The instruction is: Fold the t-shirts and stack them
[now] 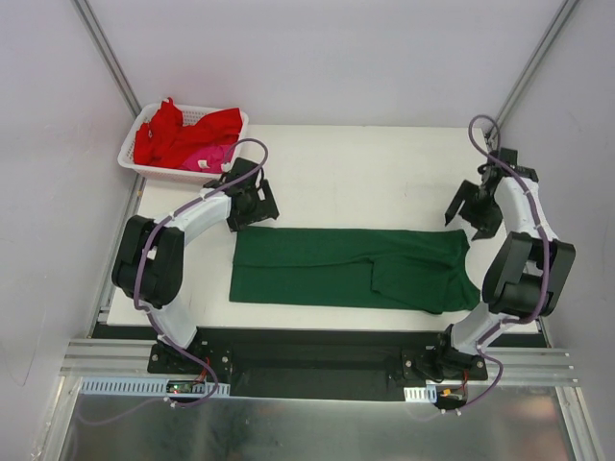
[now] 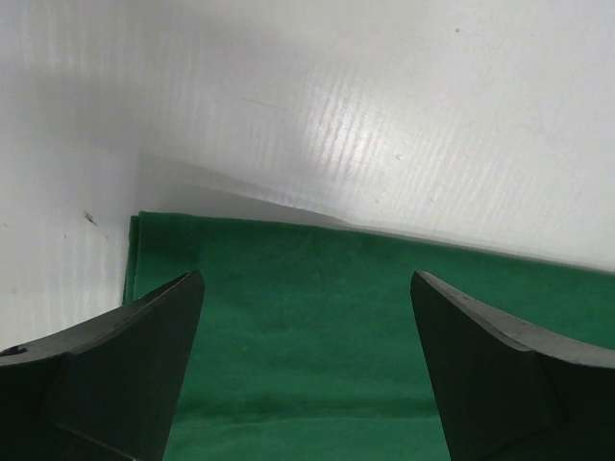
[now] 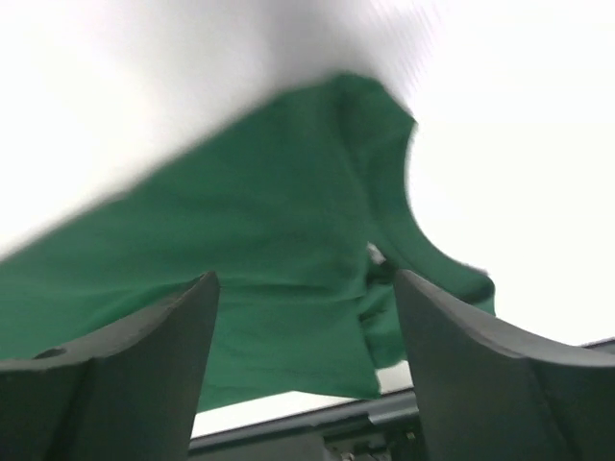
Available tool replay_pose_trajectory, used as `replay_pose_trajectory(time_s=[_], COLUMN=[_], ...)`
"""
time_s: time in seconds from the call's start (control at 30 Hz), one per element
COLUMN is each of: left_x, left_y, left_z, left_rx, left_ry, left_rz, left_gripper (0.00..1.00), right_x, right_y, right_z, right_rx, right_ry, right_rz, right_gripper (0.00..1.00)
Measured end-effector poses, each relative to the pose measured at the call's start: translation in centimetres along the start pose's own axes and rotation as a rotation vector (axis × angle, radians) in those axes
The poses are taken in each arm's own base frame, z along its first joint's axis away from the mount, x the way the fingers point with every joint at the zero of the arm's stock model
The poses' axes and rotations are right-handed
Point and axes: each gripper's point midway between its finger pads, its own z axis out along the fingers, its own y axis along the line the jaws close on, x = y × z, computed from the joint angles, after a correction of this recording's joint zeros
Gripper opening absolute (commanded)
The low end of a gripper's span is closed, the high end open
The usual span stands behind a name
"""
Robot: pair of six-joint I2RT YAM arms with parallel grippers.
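A dark green t-shirt [image 1: 346, 264] lies flat on the white surface [image 1: 365, 182]. It is folded into a long band running left to right along the near half. Its left end is square and neat. Its right end is wider, with an extra layer of cloth lying over it and reaching toward the near edge. The right wrist view is blurred, but it shows the curved neck opening at that end.

The left arm [image 1: 197, 216] bends in from the left. The left jaws stand wide apart above the far left corner of the green t-shirt, with nothing between them. The wrist view shows the cloth's far edge and left corner just ahead of them. I cannot tell whether they touch the cloth.

The right arm [image 1: 524, 206] curls in from the right. The right jaws are also spread wide and hold nothing. They sit just beyond the far right corner of the shirt, and the green cloth spreads out below and ahead of them.

In the far left corner of the surface stands a white mesh basket [image 1: 144, 169]. A red t-shirt [image 1: 168, 134] is heaped in it, spilling over the rim. A pink t-shirt [image 1: 207, 156] is bunched beneath the red one on the near side.
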Motion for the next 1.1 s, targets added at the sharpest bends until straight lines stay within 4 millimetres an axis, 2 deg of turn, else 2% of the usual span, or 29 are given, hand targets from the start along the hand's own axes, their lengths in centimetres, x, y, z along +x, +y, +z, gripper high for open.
replay_pose_trajectory(time_s=[0.1, 0.17, 0.23, 0.33, 0.43, 0.53, 0.6, 0.77, 0.97, 1.1], left_x=[0.1, 0.5, 1.0, 2.3, 4.4, 7.0, 8.2, 9.4, 8.1, 7.5], left_y=[-0.4, -0.5, -0.8, -1.5, -1.5, 0.1, 1.6, 4.3, 5.6, 6.3], left_z=[-1.0, -2.1, -3.1, -4.1, -4.2, -3.7, -3.2, -2.4, -2.1, -2.2], left_rx=[0.039, 0.063, 0.086, 0.109, 0.115, 0.074, 0.03, -0.042, -0.059, -0.07], left_ry=[-0.005, -0.011, -0.017, -0.014, 0.01, 0.058, 0.076, 0.101, 0.073, 0.054], left_rz=[0.012, 0.01, 0.0, -0.016, -0.05, -0.099, -0.131, -0.205, -0.237, -0.214], left_gripper=[0.88, 0.88, 0.88, 0.88, 0.88, 0.89, 0.89, 0.89, 0.89, 0.88], right_x=[-2.0, -1.7, -0.9, 1.5, 3.4, 4.4, 4.6, 3.7, 2.7, 2.0], right_y=[2.5, 4.4, 5.8, 6.7, 5.8, 4.4, 3.3, 1.4, 0.2, 0.6], right_z=[-3.5, -5.9, -6.6, -4.6, -0.7, 2.2, 3.4, 4.6, 5.3, 4.5], right_rx=[-0.076, -0.137, -0.182, -0.202, -0.146, -0.092, -0.068, -0.034, -0.009, -0.029], right_ry=[-0.12, -0.182, -0.208, -0.159, -0.048, 0.031, 0.059, 0.055, 0.038, 0.019], right_rz=[-0.031, -0.052, -0.064, -0.066, -0.044, -0.018, 0.007, 0.035, 0.028, 0.019], right_gripper=[0.75, 0.71, 0.69, 0.68, 0.68, 0.68, 0.68, 0.68, 0.65, 0.67])
